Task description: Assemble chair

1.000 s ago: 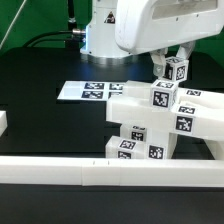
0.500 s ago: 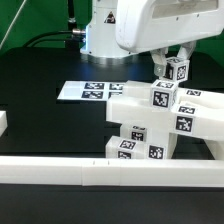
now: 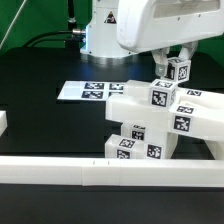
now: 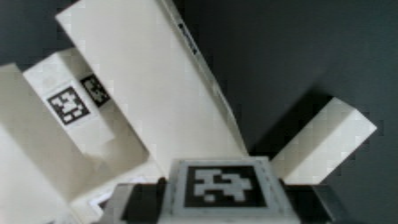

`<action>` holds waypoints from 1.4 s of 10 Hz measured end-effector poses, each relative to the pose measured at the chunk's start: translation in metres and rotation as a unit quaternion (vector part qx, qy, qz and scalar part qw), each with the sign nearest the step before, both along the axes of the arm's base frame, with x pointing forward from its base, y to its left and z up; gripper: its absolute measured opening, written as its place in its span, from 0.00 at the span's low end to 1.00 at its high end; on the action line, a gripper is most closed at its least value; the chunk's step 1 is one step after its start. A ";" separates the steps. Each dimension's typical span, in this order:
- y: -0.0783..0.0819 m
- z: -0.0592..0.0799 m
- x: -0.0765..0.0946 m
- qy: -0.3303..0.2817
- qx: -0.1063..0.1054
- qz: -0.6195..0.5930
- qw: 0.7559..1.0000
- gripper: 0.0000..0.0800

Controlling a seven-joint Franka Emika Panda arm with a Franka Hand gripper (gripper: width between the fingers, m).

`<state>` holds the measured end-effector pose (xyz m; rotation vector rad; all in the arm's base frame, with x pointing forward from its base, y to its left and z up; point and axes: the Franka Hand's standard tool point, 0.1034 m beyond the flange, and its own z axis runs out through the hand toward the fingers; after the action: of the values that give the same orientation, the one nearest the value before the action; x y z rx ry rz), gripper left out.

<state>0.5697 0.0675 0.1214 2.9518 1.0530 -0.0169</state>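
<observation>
Exterior view: the chair [image 3: 160, 120] stood partly built at the exterior view's right, just behind the near border rail [image 3: 110, 171], with the marker board [image 3: 88, 90] farther back to its left. The gripper [image 3: 172, 62] was clamped on a tagged post [image 3: 177, 72] at the top of the chair — seating this post appeared to be the step in hand.

Wrist view: the post's tag [image 4: 222, 186] sat between the closed fingers [image 4: 132, 200]. The next move likely called for pressing or twisting it home — without tilting.

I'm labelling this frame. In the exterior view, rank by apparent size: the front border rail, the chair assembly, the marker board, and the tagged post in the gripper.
1. Front border rail
2. Chair assembly
3. Marker board
4. Tagged post

The board lies farther back, so its rank is less sure.
</observation>
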 end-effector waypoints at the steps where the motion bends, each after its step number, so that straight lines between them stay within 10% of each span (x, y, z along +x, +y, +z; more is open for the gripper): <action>1: -0.002 -0.003 0.000 0.002 -0.001 -0.001 1.000 0.35; 14: -0.005 -0.007 0.002 -0.007 -0.002 -0.019 1.000 0.35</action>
<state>0.5722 0.0624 0.1141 2.9631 0.9947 0.0021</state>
